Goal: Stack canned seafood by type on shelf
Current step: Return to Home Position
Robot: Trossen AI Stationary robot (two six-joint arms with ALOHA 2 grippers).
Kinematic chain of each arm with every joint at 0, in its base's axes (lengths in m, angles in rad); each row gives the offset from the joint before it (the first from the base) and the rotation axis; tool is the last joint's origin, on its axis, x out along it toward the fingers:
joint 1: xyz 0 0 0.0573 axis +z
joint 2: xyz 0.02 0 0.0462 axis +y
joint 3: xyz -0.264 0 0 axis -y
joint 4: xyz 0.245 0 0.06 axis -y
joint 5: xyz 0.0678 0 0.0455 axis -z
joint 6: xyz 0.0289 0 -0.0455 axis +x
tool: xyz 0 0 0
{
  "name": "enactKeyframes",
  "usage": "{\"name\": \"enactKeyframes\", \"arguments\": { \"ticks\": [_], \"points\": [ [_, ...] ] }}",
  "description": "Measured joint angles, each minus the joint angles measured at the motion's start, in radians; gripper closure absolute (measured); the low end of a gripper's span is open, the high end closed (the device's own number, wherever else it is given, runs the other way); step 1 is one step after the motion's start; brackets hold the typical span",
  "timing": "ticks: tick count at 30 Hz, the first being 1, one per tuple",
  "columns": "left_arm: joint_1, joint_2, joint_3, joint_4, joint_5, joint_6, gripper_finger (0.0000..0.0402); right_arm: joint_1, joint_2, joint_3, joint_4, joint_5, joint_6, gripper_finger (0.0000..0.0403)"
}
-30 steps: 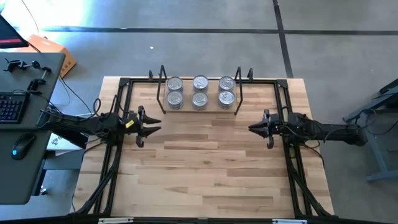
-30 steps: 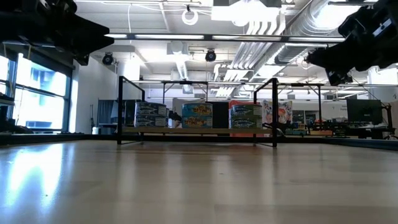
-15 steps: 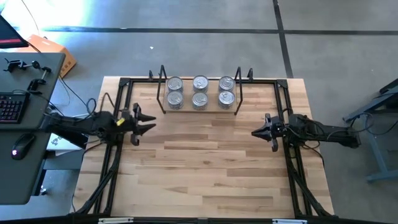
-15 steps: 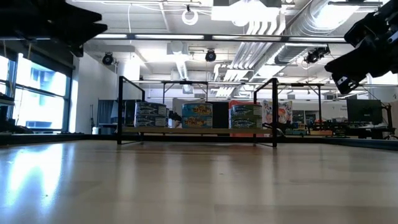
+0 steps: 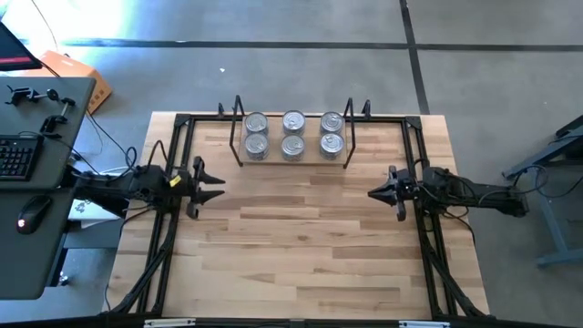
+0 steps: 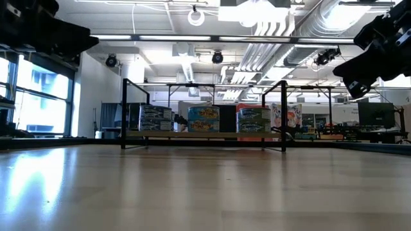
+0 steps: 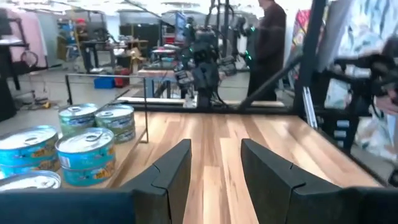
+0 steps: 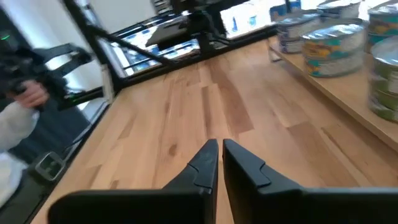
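Six squat tins with silver lids (image 5: 292,134) show from above in three columns on the shelf (image 5: 310,158), a wooden board with black wire uprights by the table's far edge. The low view shows the tins (image 6: 203,119) as stacks side by side on the board. My left gripper (image 5: 219,185) hovers open over the table's left part, near of the shelf; its wrist view shows the open fingers (image 7: 216,146) and tins (image 7: 87,149) beside them. My right gripper (image 5: 371,193) hovers shut over the table's right part, and its wrist view (image 8: 220,146) shows tins (image 8: 339,43) farther off.
Bare wooden tabletop (image 5: 301,246) lies between the grippers and toward the near edge. Black frame rails (image 5: 173,237) run along the table's left, right and far sides. A desk with keyboard and mouse (image 5: 27,182) stands left of the table. A person (image 7: 270,37) stands in the room beyond.
My left gripper has drawn back toward the table's left edge, staying open. My right gripper has moved slightly toward the table's right and near edges and dropped a little, closing from slightly open to shut. The tins and shelf have kept still.
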Motion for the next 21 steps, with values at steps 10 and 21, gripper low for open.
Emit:
{"name": "enactKeyframes", "arguments": {
  "ticks": [10,21],
  "points": [
    [0.001,0.000,-0.112,0.121,0.029,0.032,0.0295,0.000,0.005,0.000,-0.003,0.057,0.040,0.0387],
    [0.001,0.002,-0.112,0.115,0.068,0.121,0.0392,0.000,0.005,0.000,-0.004,0.057,0.040,0.0387]
  ]
}}
